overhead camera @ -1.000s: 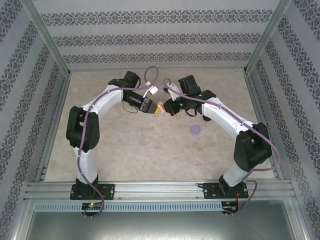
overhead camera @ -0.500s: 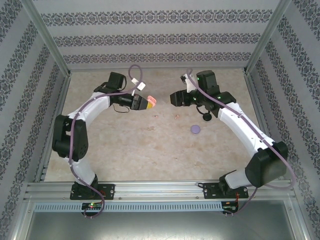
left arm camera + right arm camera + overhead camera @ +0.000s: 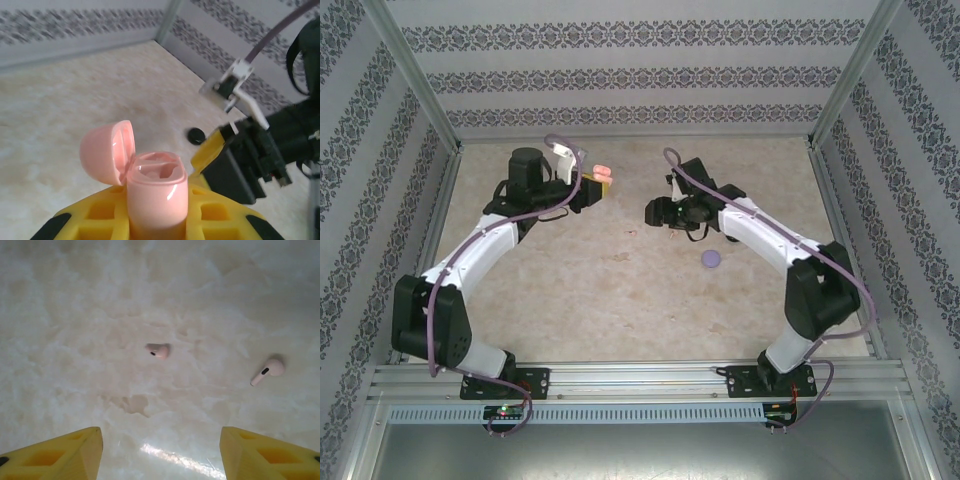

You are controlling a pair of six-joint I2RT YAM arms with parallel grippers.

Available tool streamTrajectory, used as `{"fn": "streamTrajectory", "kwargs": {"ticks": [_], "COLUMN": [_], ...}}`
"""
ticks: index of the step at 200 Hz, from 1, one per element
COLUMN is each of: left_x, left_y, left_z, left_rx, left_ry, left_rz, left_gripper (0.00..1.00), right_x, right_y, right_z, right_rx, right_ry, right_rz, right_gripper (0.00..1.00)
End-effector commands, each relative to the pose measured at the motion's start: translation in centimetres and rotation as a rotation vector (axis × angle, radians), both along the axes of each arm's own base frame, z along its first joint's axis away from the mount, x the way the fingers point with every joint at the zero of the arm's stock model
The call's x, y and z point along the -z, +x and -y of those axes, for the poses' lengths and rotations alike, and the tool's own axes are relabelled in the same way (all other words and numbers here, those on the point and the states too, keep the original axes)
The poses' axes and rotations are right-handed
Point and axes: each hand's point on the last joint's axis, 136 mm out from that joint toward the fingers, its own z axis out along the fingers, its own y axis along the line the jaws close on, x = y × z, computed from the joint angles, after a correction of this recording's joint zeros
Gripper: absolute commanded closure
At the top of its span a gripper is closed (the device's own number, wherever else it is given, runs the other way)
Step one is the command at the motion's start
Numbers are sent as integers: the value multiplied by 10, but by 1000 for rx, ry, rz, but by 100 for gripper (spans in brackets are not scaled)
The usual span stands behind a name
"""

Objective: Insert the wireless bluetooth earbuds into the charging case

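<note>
My left gripper (image 3: 157,217) is shut on a pale pink charging case (image 3: 157,192), held upright with its lid (image 3: 107,152) hinged open; the case (image 3: 601,171) is up near the table's far left. Two pale pink earbuds lie on the marbled table: one (image 3: 159,350) ahead of my right gripper (image 3: 160,452), the other (image 3: 267,371) further right. The right gripper (image 3: 655,212) hangs above the table, open and empty, with both yellow fingertips (image 3: 67,450) apart. Both earbuds show faintly in the top view.
A round purple case (image 3: 711,259) lies shut on the table right of centre. A small black round case (image 3: 196,135) sits on the table beyond the pink case. The right arm's gripper body (image 3: 245,160) is close by on the right in the left wrist view. Patterned walls enclose the table.
The two grippers, close together a second ago, have drawn apart. My left arm carried the pink case back and left. The right gripper has opened and now points at the table.
</note>
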Motion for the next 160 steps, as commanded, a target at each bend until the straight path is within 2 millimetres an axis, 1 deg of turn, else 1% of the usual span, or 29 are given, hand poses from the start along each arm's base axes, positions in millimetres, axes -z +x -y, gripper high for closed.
{"fn": "streamTrajectory", "kwargs": {"ticks": [1,26,44,69,83,98,137,160], "left_x": [-50,-63,-66,-71,-72,-75,-75,-74], "left_y": [20,26,29,31,31,30,29,26], "left_z": [-26,-48,-58,-62,-63,-65,-65,-67], "left_rx": [-215,-365,-442,-473,-481,-493,-489,-499], "left_ry": [-50,-93,-122,-154,-158,-161,-147,-146], "left_rz": [213,244,208,181,175,176,171,181], "left_gripper": [100,100,100,100,100,100,100,100], "right_x": [11,29,39,49,56,59,75,80], "right_y": [18,32,44,59,63,69,72,72], "right_z": [-1,-10,-15,-24,-30,-37,-48,-53], "right_rx": [103,92,97,104,95,81,45,26], "right_ry": [-33,-117,-181,-268,-328,-380,-487,-534], "right_rz": [-34,-54,-66,-60,-60,-46,-42,-35], "right_gripper": [37,37,36,35,35,35,34,34]}}
